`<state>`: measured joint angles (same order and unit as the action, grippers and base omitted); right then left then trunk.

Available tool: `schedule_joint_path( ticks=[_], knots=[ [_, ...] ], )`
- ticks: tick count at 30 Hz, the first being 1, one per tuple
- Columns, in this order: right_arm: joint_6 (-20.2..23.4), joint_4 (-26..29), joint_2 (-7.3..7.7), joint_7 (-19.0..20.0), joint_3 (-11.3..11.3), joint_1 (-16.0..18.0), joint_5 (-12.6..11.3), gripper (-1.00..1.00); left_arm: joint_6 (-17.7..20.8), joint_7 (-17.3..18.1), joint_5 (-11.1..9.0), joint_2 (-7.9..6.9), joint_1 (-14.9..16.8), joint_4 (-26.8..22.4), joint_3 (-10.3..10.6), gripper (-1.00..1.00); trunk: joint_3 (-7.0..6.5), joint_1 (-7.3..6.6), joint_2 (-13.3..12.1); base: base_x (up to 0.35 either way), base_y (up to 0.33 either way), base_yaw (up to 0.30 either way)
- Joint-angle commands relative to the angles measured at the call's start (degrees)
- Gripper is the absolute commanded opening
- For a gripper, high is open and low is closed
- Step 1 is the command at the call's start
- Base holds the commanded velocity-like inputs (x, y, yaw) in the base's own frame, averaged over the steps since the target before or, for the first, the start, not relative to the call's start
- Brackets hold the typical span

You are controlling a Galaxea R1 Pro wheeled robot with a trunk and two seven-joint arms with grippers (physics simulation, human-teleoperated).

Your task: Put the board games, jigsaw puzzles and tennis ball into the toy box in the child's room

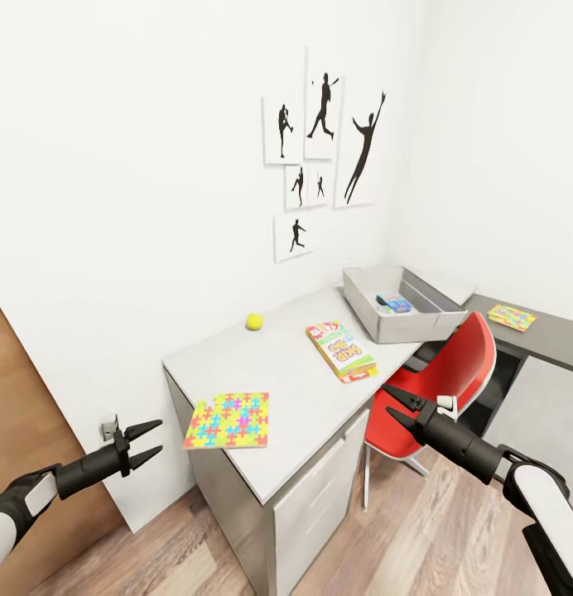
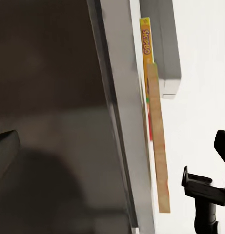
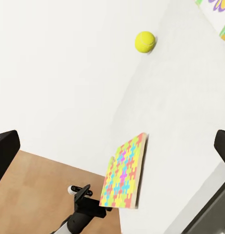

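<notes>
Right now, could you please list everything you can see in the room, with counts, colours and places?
table: one, light grey-white top, against the white wall.
toy box: one, pale grey, far end of the table; a small blue item lies inside.
SKIP-BO board game: one, white with bright print, flat on the table beside the toy box.
tennis ball: one, yellow-green, on the table by the wall.
jigsaw puzzle: one, multicoloured, at the table's near edge.
second jigsaw puzzle: one, multicoloured, on the dark grey cabinet.
chair: one, red, at the table.
sports pictures: six, black silhouettes, on the wall.
left pincer: open, black, empty.
right pincer: open, black, empty.
</notes>
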<state>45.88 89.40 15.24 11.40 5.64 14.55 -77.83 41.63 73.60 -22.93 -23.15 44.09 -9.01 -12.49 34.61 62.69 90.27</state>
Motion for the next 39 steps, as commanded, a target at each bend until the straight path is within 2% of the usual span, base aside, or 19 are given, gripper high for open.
schedule_joint_path(
  ticks=[1,33,39],
  knots=[
    [0.27,-0.01,-0.01,0.28,0.07,0.04,0.22,1.0,0.57,0.17,0.0,0.02,0.03,0.02,-0.08,1.0,0.06,0.0,0.03,0.0,0.0,0.0],
    [0.18,-0.1,-0.04,0.15,-0.02,0.04,0.31,1.0,0.51,-0.12,0.08,0.21,-0.31,0.13,-0.01,1.0,0.06,0.0,0.03,0.0,-0.043,0.0],
    [0.18,-0.1,-0.04,0.11,-0.02,0.04,0.31,1.0,0.55,-0.38,0.08,0.41,-0.34,0.13,0.02,1.0,0.06,0.0,0.03,0.0,-0.187,0.0]
  ],
)
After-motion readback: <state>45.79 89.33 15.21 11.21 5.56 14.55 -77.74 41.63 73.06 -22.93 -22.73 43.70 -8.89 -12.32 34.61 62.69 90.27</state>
